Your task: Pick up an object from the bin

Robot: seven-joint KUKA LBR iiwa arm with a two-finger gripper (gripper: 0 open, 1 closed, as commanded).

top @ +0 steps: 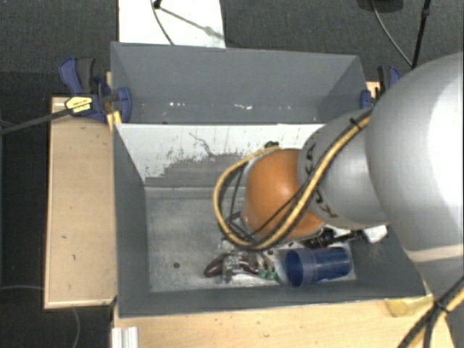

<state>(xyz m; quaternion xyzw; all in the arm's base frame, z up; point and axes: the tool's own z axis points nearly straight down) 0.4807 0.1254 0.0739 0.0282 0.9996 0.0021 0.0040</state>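
So the arm (406, 158) comes in from the right and bends way down into the grey metal bin (181, 201). The orange cover (272, 187) on its wrist and a loop of cables (226, 212) sit right above the tool (238, 262). The tool is down low, close to the bin floor and near the front wall. Honestly it's a jumble of dark bits down there, so I can't tell if it's wide or narrow, or if anything is in it.

What's around it:

- Just right of the tool lies a dark blue cylinder (317, 264), on its side, running roughly along the front wall. Its near end is just beside the tool, but I can't make out if they touch.
- Between those two there's a small greenish piece (270, 270), too small to name.
- On the tool's other side, toward the view's left, a small dark brown thing (214, 268) lies on the floor right next to it.
- Further right of the tool, past the blue cylinder and a bit behind it, a white thing (375, 232) pokes out from under the arm, mostly hidden.

Those few things are all bunched along the front wall around the tool, and I can't say which one it's actually over. The floor left of and behind the tool is scuffed grey metal.
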